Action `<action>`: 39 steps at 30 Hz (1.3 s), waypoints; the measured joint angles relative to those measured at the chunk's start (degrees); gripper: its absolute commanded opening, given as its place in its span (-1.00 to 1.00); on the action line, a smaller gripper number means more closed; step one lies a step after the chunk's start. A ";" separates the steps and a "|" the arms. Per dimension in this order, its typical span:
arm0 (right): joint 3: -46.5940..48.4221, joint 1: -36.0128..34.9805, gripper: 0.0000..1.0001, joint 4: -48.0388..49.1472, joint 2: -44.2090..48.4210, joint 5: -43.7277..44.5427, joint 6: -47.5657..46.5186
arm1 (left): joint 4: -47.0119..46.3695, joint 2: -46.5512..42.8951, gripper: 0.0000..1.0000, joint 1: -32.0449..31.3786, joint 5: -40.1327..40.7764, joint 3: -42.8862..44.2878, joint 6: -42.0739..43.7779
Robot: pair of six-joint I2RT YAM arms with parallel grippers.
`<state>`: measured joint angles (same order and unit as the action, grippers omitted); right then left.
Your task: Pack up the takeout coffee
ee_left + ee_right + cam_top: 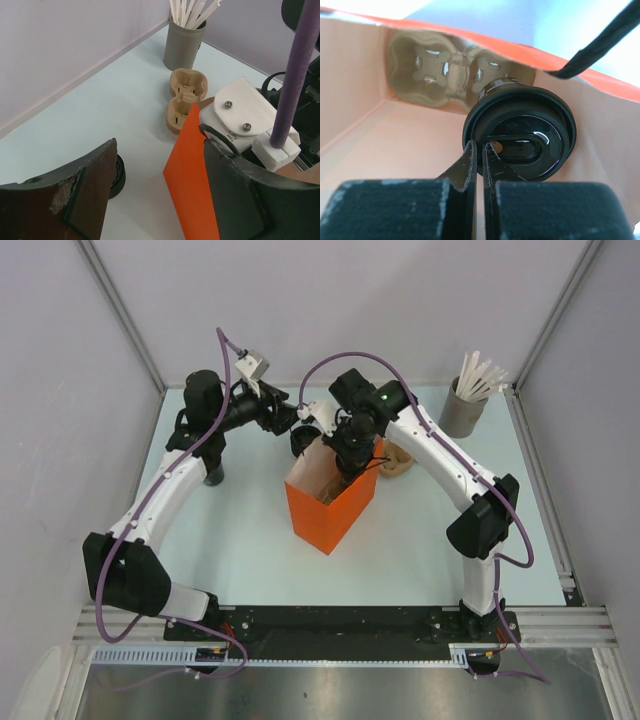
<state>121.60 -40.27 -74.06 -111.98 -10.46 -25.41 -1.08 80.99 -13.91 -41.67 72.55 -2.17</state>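
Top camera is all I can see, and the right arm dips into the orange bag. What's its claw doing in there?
Observer: Its wrist camera shows the right gripper pinched shut on the lid rim of the takeout coffee, inside the orange bag.
Operator: Anything else in there?
Observer: A tan cup holder shows at the bag's far end.
Operator: And the other claw?
Observer: The left gripper stands open, facing the bag's orange edge.

Grey tub (460, 416), white sticks (482, 376), pulp carrier (186, 87)
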 measured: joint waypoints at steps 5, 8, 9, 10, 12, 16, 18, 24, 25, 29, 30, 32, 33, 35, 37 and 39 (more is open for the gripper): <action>-0.74 0.00 -1.00 1.42 0.00 1.01 0.17 | -0.07 0.00 0.62 0.00 0.98 -0.68 -0.22; -0.83 0.00 -1.00 1.81 0.00 1.01 0.26 | -0.09 0.00 0.64 0.07 1.62 -0.70 -0.42; -0.85 0.00 -1.00 1.92 0.00 1.01 0.31 | -0.11 0.00 0.66 0.07 1.64 -0.70 -0.42; -0.85 0.02 -1.00 1.97 0.00 1.01 0.31 | -0.11 0.00 0.68 0.07 1.68 -0.70 -0.42; -1.11 0.09 -1.00 2.21 0.00 1.01 0.35 | -0.09 -0.04 0.76 0.09 1.86 -0.70 -0.39; -1.66 0.17 -1.00 2.47 0.00 0.98 0.37 | 1.11 -0.46 0.85 0.63 2.23 -0.70 -0.33; -1.88 0.15 -1.00 2.56 0.00 1.01 0.39 | 2.25 -1.38 0.86 1.53 2.43 -0.70 -0.37; -2.71 0.15 -1.00 2.82 0.00 1.01 0.39 | 2.45 -4.94 0.86 6.27 4.44 -0.70 -1.70; -2.89 0.15 -1.00 2.86 0.00 1.01 0.39 | 2.21 -5.55 0.86 7.67 4.33 -0.68 -2.38; -3.15 0.15 -1.00 2.93 0.00 1.03 0.39 | -0.07 -6.54 0.85 10.64 1.55 -0.70 -4.55; -3.19 0.15 -1.00 2.97 0.00 1.03 0.39 | -0.83 -6.56 0.85 10.93 -0.04 -0.68 -5.14; -3.21 0.15 -1.00 3.02 0.00 1.03 0.39 | -1.84 -6.54 0.85 11.04 -3.72 -0.70 -6.05; -3.23 0.15 -1.00 3.02 0.00 1.03 0.39 | -2.10 -6.51 0.85 11.02 -5.88 -0.70 -6.56; -3.26 0.15 -1.00 3.04 0.00 1.03 0.39 | -2.69 -6.40 0.85 10.80 -9.68 -0.70 -7.13; -3.30 0.15 -1.00 3.06 0.00 1.05 0.39 | -2.67 -6.10 0.85 10.56 -12.37 -0.68 -7.32; -3.30 0.15 -1.00 3.06 0.00 1.05 0.39 | -2.21 -5.25 0.84 10.27 -14.12 -0.52 -7.23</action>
<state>118.30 -40.12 -71.00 -111.98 -9.41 -25.02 -3.29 75.75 -3.64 -55.79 72.03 -9.41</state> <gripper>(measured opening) 0.031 0.926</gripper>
